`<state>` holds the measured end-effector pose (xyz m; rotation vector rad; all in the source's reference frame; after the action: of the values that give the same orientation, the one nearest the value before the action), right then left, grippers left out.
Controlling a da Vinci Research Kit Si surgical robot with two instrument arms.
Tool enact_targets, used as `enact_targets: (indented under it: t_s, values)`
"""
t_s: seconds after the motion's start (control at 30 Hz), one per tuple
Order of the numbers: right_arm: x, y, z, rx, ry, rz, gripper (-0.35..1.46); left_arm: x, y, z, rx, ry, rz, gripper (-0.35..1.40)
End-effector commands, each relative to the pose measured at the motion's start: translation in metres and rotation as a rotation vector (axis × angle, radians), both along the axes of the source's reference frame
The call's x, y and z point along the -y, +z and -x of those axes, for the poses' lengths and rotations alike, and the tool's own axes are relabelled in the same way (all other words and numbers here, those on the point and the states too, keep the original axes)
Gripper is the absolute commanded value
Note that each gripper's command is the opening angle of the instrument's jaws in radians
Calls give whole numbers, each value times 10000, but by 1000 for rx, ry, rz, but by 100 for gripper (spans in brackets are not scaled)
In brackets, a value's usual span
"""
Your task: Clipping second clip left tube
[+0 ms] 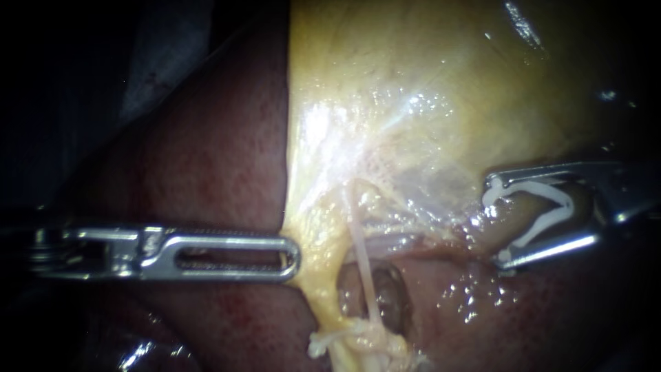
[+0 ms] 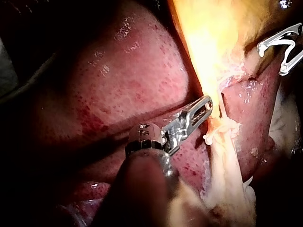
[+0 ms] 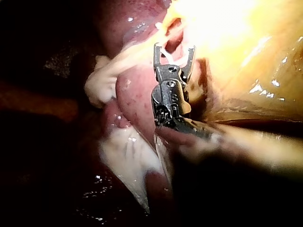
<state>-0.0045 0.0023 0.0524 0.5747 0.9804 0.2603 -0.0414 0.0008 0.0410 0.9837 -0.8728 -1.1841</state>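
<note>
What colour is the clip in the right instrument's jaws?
White. The clip shows best in the endoscope view.

Darkness rings the scene — the light is strongest at the middle and fades toward every edge. A pale grey surface shows dimly at the endoscope view's upper left.

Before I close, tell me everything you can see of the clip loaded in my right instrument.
The clip is white and plastic-looking, a thin open V. Its two limbs lie along the spread jaws of the right instrument, which hold it from both sides; its bend sits deep between them. Its mouth faces the pale tube but is apart from it; nothing lies inside the clip. Whether its upper tip touches wet tissue is unclear.
</note>
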Motion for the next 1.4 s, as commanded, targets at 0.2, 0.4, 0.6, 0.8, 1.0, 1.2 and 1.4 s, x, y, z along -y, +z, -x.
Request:
enact_targets:
  t_s: [0.2, 0.4, 0.6, 0.8, 1.0, 1.2, 1.4]
  values:
    - [17, 8, -16, -12, -22, -19, 59, -1, -1, -1, 0, -1, 0, -10]
    - [38, 18, -35, -18, -37, -54, 58, -1, -2, -1, -1, -3, 0, -10]
    - [59, 32, -59, -24, -56, -85, 58, -2, -2, -1, -1, -3, 0, -10]
    - [76, 48, -82, -31, -73, -90, 58, -2, -2, -1, -1, -3, 0, -8]
    - [86, 65, -96, -30, -76, -95, 58, -1, -3, -1, -1, -4, 0, -8]
    - [91, 82, -103, -29, -78, -93, 58, -1, -4, 0, -2, -5, 0, -8]
    - [101, 95, -111, -26, -81, -103, 58, -1, -4, 0, -2, -5, 0, -8]
